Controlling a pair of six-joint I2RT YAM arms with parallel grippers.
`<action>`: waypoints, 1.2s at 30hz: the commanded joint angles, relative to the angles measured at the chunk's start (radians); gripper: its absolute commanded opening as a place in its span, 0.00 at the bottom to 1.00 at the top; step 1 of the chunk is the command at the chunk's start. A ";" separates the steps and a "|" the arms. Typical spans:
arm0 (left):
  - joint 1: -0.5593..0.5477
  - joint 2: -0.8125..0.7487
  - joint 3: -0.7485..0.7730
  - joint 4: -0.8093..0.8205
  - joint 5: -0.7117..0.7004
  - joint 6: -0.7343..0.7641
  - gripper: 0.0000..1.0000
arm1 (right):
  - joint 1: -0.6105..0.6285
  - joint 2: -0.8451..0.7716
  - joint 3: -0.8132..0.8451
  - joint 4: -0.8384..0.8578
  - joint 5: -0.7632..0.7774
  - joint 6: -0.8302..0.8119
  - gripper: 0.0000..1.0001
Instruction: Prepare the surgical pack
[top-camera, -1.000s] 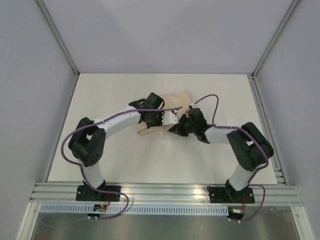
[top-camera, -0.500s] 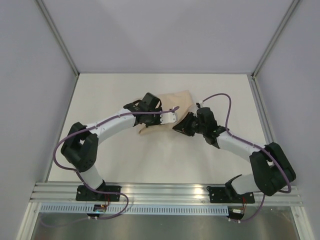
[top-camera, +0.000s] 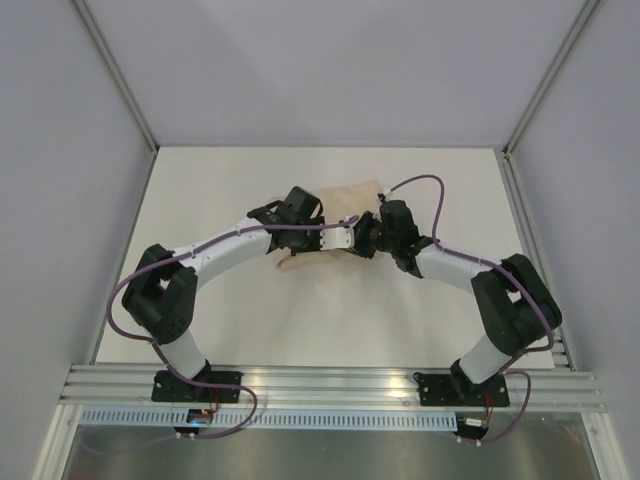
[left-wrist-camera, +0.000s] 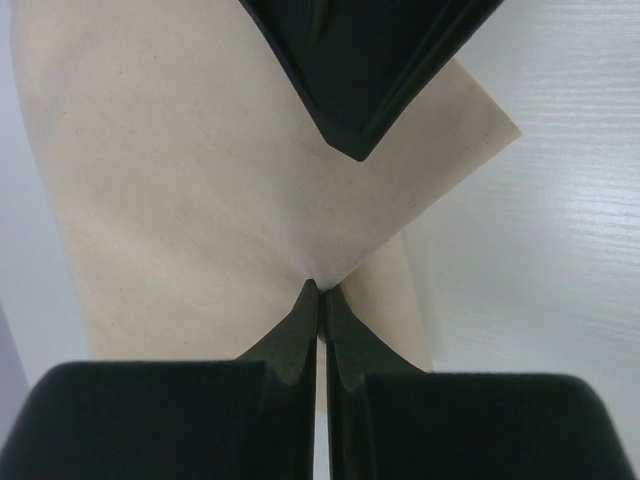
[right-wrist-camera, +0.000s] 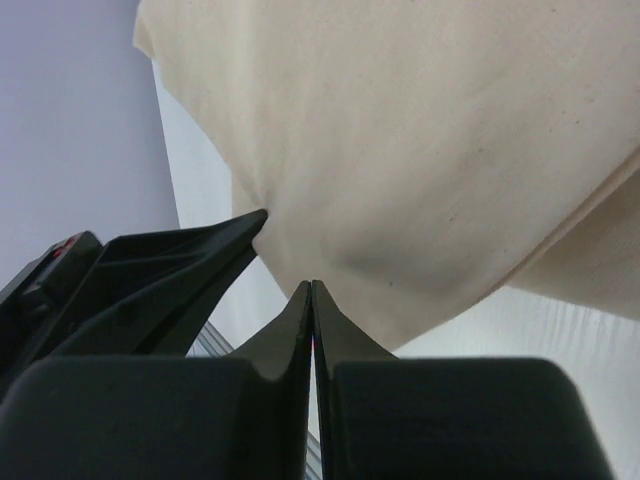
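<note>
Top camera: high at the near side, looking down on the whole table (top-camera: 250, 320). Wrist cameras: very close, each facing the tan cloth (left-wrist-camera: 180, 180), shared by all views.

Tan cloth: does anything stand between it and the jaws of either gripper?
Nothing visible does. The left gripper has its jaws shut on a fold of the tan cloth, and the right gripper, jaws shut, has its tips against the cloth.

Left gripper (left-wrist-camera: 318, 287), right gripper (right-wrist-camera: 312, 286): both closed

Tan cloth bundle (top-camera: 350, 200): folded shut, wrinkled, contents hidden, lying mid-workspace, toward far side.
</note>
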 joint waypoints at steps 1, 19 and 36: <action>-0.005 -0.020 -0.008 -0.004 0.064 0.024 0.00 | 0.003 0.081 0.005 0.106 -0.037 0.092 0.01; -0.004 0.038 0.078 -0.088 0.073 0.001 0.49 | 0.043 0.176 -0.016 0.152 0.126 0.173 0.01; -0.039 0.220 0.230 -0.110 0.107 -0.040 0.68 | 0.029 0.080 -0.138 0.171 0.175 0.166 0.01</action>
